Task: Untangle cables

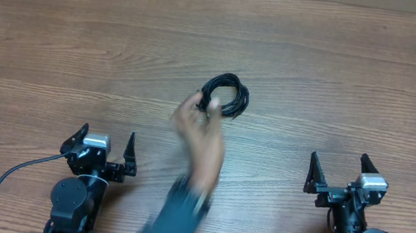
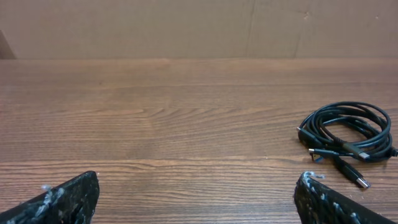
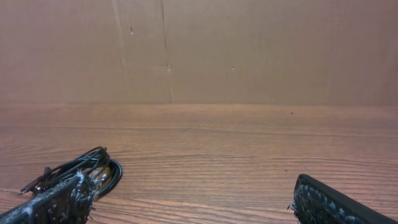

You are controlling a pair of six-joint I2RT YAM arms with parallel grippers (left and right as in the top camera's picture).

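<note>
The cables lie coiled in a small black bundle in the middle of the wooden table. In the left wrist view the cables are at the right, with plug ends sticking out toward the front. In the right wrist view the cables sit at the lower left, partly behind a finger. My left gripper is open and holds nothing, near the front edge, left of the bundle. My right gripper is open and holds nothing, to the right.
A person's hand, blurred, reaches in from the front edge between my two arms, its fingers at the bundle's left side. It shows only in the overhead view. A brown cardboard wall stands behind the table.
</note>
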